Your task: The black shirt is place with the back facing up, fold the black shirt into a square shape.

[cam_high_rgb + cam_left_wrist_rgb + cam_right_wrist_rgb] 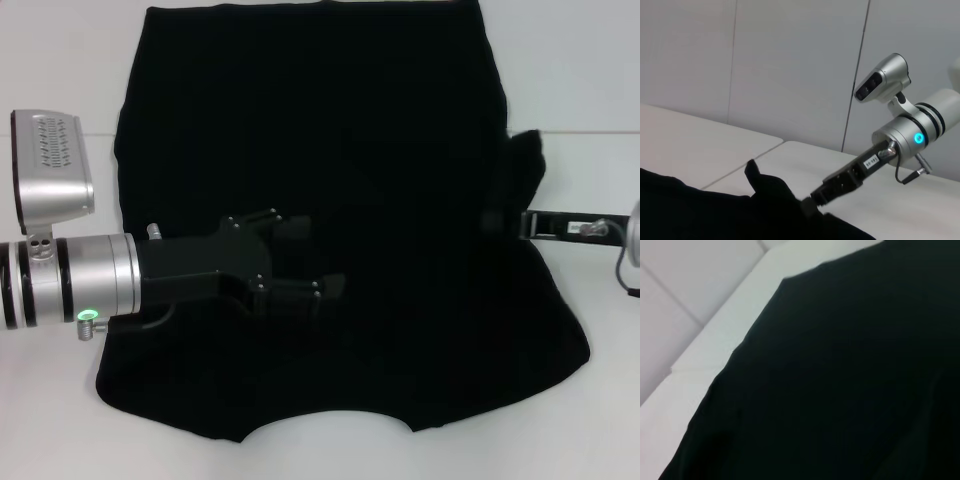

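Here I see the black shirt [330, 180] spread flat across the white table [60, 60], its curved neckline at the edge nearest my robot. Starting at the shirt's left side, my left gripper [300, 265] reaches in over the cloth and sits above the shirt's lower middle, fingers spread wide, holding nothing; I judge it is there to pin or smooth the fabric while the other side folds. At the shirt's right edge, my right gripper [505, 222] is buried in a raised bunch of cloth, apparently the sleeve, lifted off the table. Its fingers are shut.
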`<state>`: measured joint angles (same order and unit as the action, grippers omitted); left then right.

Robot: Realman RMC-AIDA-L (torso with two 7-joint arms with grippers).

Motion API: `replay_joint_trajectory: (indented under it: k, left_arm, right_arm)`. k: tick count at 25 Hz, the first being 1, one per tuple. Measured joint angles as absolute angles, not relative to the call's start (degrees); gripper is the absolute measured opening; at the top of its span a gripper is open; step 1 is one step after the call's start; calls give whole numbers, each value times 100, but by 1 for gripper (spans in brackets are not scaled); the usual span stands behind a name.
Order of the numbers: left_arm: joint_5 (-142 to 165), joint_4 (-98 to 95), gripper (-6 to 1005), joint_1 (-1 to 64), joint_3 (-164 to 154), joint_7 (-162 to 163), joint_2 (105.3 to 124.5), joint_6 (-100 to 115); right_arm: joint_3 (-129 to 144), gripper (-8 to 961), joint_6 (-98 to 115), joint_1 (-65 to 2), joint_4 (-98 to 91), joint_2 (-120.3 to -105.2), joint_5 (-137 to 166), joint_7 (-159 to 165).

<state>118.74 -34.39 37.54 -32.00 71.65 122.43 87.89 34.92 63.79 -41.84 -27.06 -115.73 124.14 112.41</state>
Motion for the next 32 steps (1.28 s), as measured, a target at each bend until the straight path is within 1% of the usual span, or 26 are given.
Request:
replay_joint_trajectory:
  k: [9,14,18,20,23,26,29,32]
  left_arm:
    - [11817,-3445,948,3753,-3203,7293,12238,8796]
    - [11756,-3451,949,3727,-3182,7327,12221,8787]
    - [11677,-3450,949,3691,-3172,7352,12234,8745]
    - [11675,-3449,949,3679,-3171,7418,12234,8729]
    - [11672,-3504,948,3647,-3075,7654,12208,8724]
    - [11685,-3766,948,3525,-2945,8203,12145,8777]
    - [11742,-4138,948,3320,-2929,8865,12065,8906]
    - [11951,-4554,948,3059,-2857,9442,11988,9051]
  right_arm:
    - [4165,3,6156,-4423,-2721,-11595,12414,11994]
    - [4324,50,6526,-4449,-2882,-11594,12413,11993]
    - [4320,88,6684,-4448,-2950,-11534,12378,12030]
    - [4298,107,6692,-4442,-2951,-11527,12344,12022]
    - [4273,212,6733,-4403,-2953,-11522,12176,11919]
    - [4272,316,6804,-4385,-2934,-11549,11949,11682]
    - [4273,573,6813,-4384,-2906,-11622,11747,11381]
    - [4266,629,6752,-4397,-2900,-11727,11639,11058]
